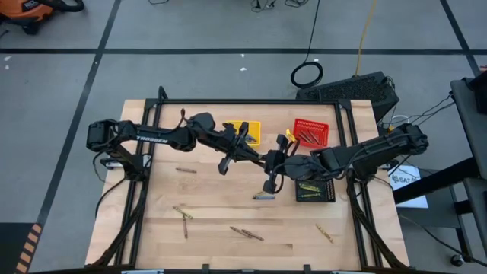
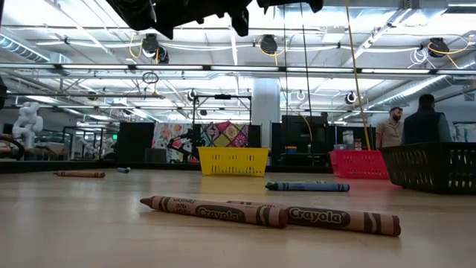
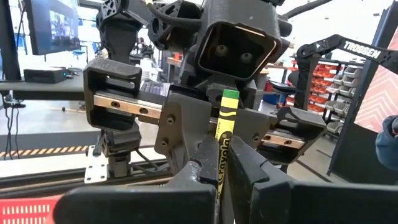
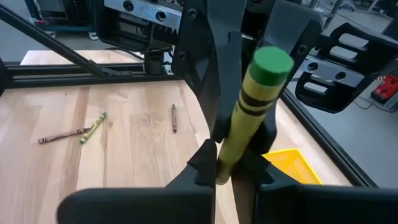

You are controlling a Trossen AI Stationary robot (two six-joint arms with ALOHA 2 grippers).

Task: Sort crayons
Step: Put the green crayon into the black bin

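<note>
Wooden table (image 1: 152,228), arms meeting over its centre. Left arm reached in from 9 o'clock, right arm from 3 o'clock. Both wrists were raised off the wood, likely so the held sticks cleared the basket walls.

Three mesh baskets sat along the far side, within reach of either arm:
- yellow basket (image 1: 253,129) at 12 o'clock, partly under the left arm, blue-grey sticks inside
- red basket (image 1: 310,131) at 1 o'clock, brown-red sticks inside
- black basket (image 1: 315,190) at 3 o'clock, just beside the right wrist, yellowish sticks inside, so it looked like the bin for that colour

Left gripper (image 3: 221,165): jaws clamped on a yellow-green crayon (image 3: 225,134), gripped low, with the green end sticking up towards the other arm's head.

Right gripper (image 4: 230,165): jaws closed on a green-tipped crayon (image 4: 249,106), also gripped near its lower end.

The heads faced each other closely. This was possibly a hand-over of one stick rather than two sticks, but the overhead view was too cluttered to settle it.

Unsorted crayons lay flat on the wood:
- blue-grey crayon (image 1: 265,196) near centre, below the grippers
- brown pair (image 1: 247,234) at 6 o'clock
- yellow-green and brown pair (image 1: 183,217) at 7 o'clock
- one (image 1: 325,233) at 5 o'clock
- one (image 1: 186,170) at 9 o'clock

Sorting looked partway done. Next call: whichever arm keeps the stick needs to carry it over a basket rim.
</note>
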